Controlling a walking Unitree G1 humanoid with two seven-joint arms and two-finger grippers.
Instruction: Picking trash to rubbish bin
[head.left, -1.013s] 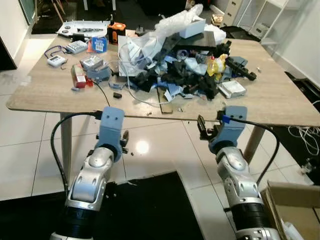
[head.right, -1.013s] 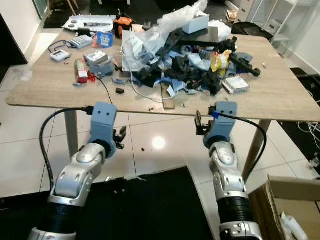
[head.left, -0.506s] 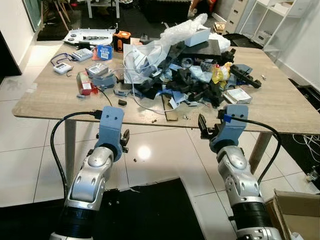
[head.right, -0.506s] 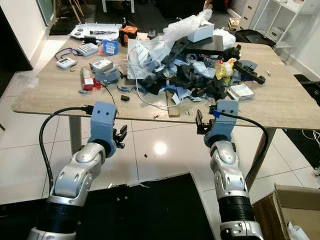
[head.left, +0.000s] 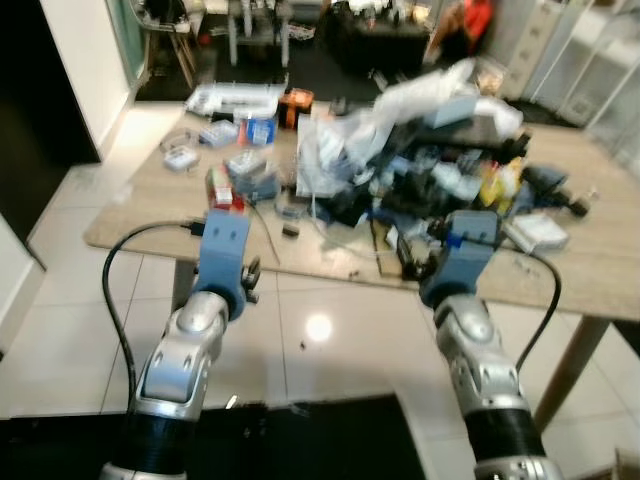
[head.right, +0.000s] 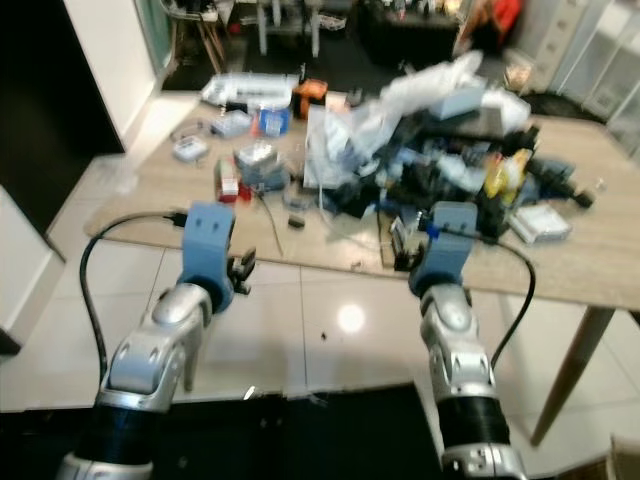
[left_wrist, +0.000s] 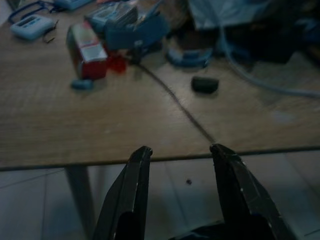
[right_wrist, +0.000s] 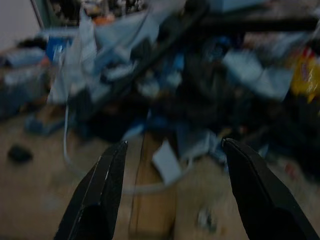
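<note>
a: what is the biggest thing here?

b: a wide wooden table (head.left: 160, 210). its near edge runs just in front of both arms. below the edge is shiny white tile floor (head.left: 330, 340), and a black mat (head.left: 300, 440) lies close to the robot. a dark doorway (head.left: 30, 110) is off to the left.

a: where is the trash?

b: a big heap of trash (head.left: 430, 150) sits on the middle and right of the table, with black bits, blue scraps, white plastic wrap and something yellow. it comes close to the near edge by the right arm. the pictures are blurry there.

a: is any of the table bare?

b: yes, the near left part is mostly bare wood. a thin black cable (left_wrist: 175, 102) runs across it to the edge.

a: what small things lie around?

b: a red and white box (left_wrist: 86, 49), a small blue bit beside it, and a little black lump (left_wrist: 205, 84) near the cable.

a: and the grippers?

b: the left gripper (left_wrist: 180, 155) hangs at the table edge, fingers spread, holding nothing. the right gripper (right_wrist: 175, 150) points at the heap, fingers spread wide, holding nothing. a brown flat strip (right_wrist: 150, 200) lies between them.
</note>
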